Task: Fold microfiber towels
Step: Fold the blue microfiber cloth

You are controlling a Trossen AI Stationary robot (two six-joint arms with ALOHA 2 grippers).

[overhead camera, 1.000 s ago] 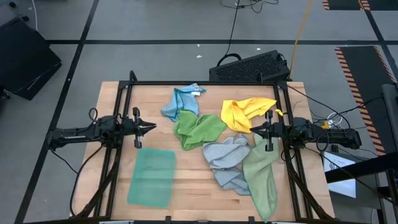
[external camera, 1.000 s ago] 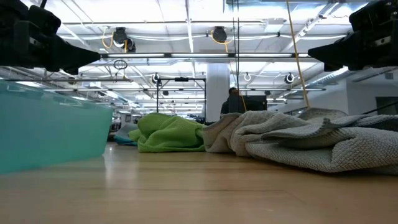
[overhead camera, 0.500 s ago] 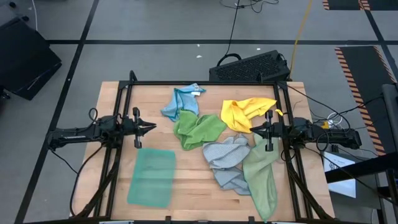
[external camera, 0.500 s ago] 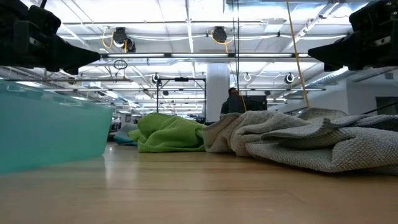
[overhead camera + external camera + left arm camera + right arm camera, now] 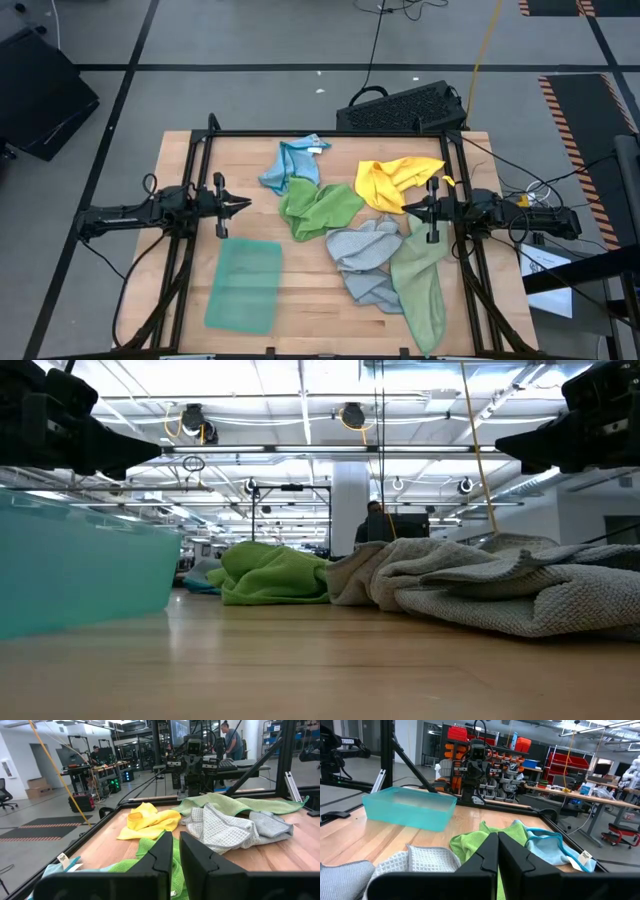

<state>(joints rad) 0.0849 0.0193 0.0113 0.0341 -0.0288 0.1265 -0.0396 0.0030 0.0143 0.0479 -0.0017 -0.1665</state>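
One teal plastic tub sits on the worktop [image 5: 300, 310], on the left arm's side and nearer the front edge, while the unfolded towels sit in a loose heap toward the right: light blue [image 5: 292, 163], bright green [image 5: 320, 208], yellow [image 5: 395, 181], grey [image 5: 364, 255] and a pale green towel [image 5: 420, 278] whose long axis runs from the right tool toward the front edge. The right tool [image 5: 408, 210], shut and holding nothing, hangs at the heap's edge, just beside the yellow and pale green cloths (clearly the nearer arm). The left tool [image 5: 246, 204], nearly closed and empty, is well apart from the heap, the bright green towel lying nearest it.
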